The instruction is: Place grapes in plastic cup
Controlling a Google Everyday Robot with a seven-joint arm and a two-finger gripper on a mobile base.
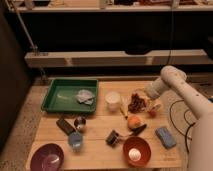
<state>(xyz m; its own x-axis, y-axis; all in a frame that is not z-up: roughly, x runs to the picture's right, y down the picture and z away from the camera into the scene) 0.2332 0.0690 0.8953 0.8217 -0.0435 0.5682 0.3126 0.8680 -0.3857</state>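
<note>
Fingers [145, 100] at grapes [136, 103], grip cannot tell; plastic cup [75, 140] well apart from fingers, camera-left toward worktop's [100, 152] front edge.

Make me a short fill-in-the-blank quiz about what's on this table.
1. The tool is at the ___, right of the white cup.
2. The tray is coloured ___.
3. The plastic cup stands next to the ___ bowl.
Missing words: grapes; green; purple.
</note>
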